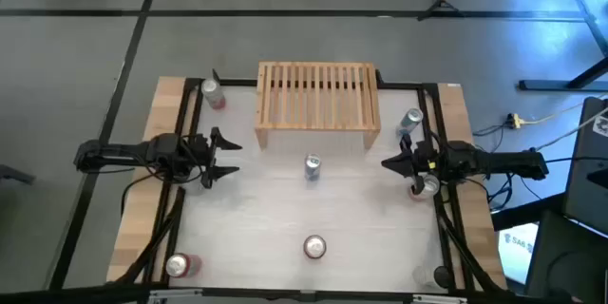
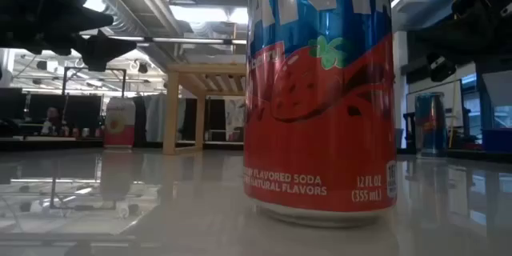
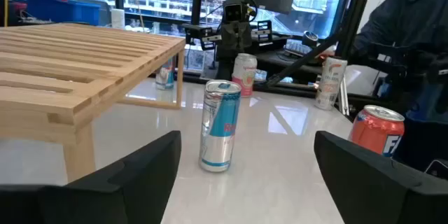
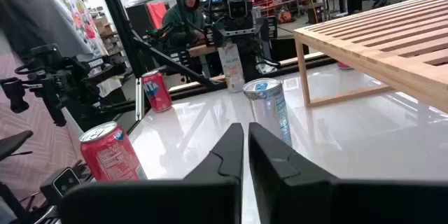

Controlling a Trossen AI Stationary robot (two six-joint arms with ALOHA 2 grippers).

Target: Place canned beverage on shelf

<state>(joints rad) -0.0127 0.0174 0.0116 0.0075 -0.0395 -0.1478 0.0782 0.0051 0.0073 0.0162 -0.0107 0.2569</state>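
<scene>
The light-wood slatted shelf (image 1: 318,100) stands on short legs at the table's far middle. A slim silver-and-blue can (image 1: 312,166) stands upright on the table just in front of it, and also shows in the left wrist view (image 3: 220,126) and the right wrist view (image 4: 269,108). My left gripper (image 1: 236,159) is open and empty, to the can's left and pointing at it. My right gripper (image 1: 385,163) is shut and empty, to the can's right and pointing at it. Neither touches the can.
A red can (image 1: 314,246) stands near the front middle, filling the low view (image 2: 320,96). Other cans stand at far left (image 1: 214,93), far right (image 1: 410,119), under the right arm (image 1: 425,185) and at both near corners (image 1: 178,265). A person (image 4: 185,3) sits beyond the table.
</scene>
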